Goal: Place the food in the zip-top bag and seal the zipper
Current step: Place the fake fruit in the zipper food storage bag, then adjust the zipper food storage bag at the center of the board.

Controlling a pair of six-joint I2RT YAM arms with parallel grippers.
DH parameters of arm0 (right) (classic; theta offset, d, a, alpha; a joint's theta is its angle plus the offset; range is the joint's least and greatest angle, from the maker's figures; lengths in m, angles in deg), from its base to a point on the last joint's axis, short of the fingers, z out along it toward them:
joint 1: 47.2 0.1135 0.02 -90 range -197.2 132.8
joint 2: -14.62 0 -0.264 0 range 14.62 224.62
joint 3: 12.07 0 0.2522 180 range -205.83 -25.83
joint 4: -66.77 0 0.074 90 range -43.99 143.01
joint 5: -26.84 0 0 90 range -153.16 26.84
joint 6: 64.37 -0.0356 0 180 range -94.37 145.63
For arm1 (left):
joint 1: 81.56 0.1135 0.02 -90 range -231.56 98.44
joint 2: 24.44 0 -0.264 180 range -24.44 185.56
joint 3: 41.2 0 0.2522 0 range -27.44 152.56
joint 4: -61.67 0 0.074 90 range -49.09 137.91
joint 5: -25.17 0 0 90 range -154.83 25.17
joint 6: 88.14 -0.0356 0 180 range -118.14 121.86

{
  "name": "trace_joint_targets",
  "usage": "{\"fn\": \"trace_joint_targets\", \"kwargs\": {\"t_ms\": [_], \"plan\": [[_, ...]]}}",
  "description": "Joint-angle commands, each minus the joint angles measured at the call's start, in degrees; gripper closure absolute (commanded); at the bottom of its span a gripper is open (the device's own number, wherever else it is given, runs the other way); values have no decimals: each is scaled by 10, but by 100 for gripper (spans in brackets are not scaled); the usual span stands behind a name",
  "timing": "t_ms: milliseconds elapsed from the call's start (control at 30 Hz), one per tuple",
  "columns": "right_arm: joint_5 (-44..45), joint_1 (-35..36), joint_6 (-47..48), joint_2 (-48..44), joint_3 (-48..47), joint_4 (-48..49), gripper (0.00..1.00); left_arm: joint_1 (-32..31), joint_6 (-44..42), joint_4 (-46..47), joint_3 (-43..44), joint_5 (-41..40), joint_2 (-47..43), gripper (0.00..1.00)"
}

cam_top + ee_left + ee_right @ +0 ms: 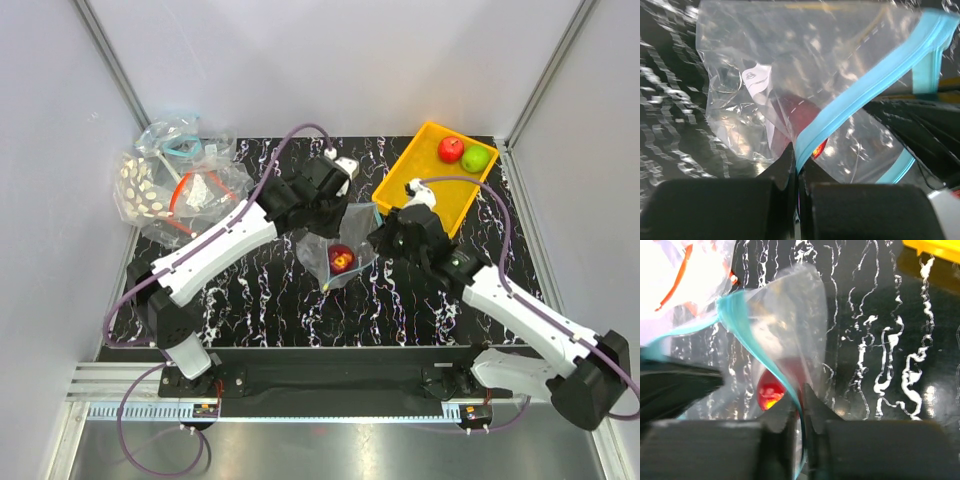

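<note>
The zip-top bag (345, 238) hangs between both grippers over the middle of the black marbled table. A dark red fruit (341, 260) sits inside it, also seen through the plastic in the wrist views (801, 113) (769, 392). My left gripper (798, 161) is shut on the teal zipper (875, 80) at the bag's left end (338, 208). My right gripper (801, 407) has its jaws pinched on the zipper (757, 356) at the right end (374, 232). A bright red fruit (451, 149) and a lime green fruit (476, 157) lie in the yellow tray (415, 170).
A heap of other clear bags (190, 175), one with white dots (140, 190) and some with red-orange strips, lies at the back left. The yellow tray stands at the back right, close behind my right wrist. Grey walls close in both sides.
</note>
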Motion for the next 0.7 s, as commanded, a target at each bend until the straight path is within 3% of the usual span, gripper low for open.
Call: {"fn": "trace_joint_targets", "kwargs": {"t_ms": [0, 100, 133, 233, 300, 400, 500, 567, 667], "plan": [[-5, 7, 25, 36, -78, -23, 96, 4, -35, -59, 66, -81, 2, 100], [13, 8, 44, 72, -159, -76, 100, 3, -62, -150, 133, -199, 32, 100], [22, 8, 49, 86, -178, -91, 100, 3, -62, -180, 162, -314, 42, 100], [78, 8, 64, 95, -212, -132, 100, 7, -37, -242, 154, -465, 56, 100], [97, 8, 66, 93, -207, -138, 100, 16, -8, -246, 152, -446, 54, 100], [90, 8, 67, 82, -199, -130, 100, -19, -21, -192, 148, -334, 49, 100], [33, 10, 75, 73, -192, -97, 100, -41, -14, -201, 167, -361, 46, 100], [-24, 15, 94, 103, -225, -93, 100, -32, -27, -201, 174, -370, 26, 100], [-40, 36, 118, 140, -295, -110, 100, -31, -27, -242, 244, -385, 17, 100]]}}
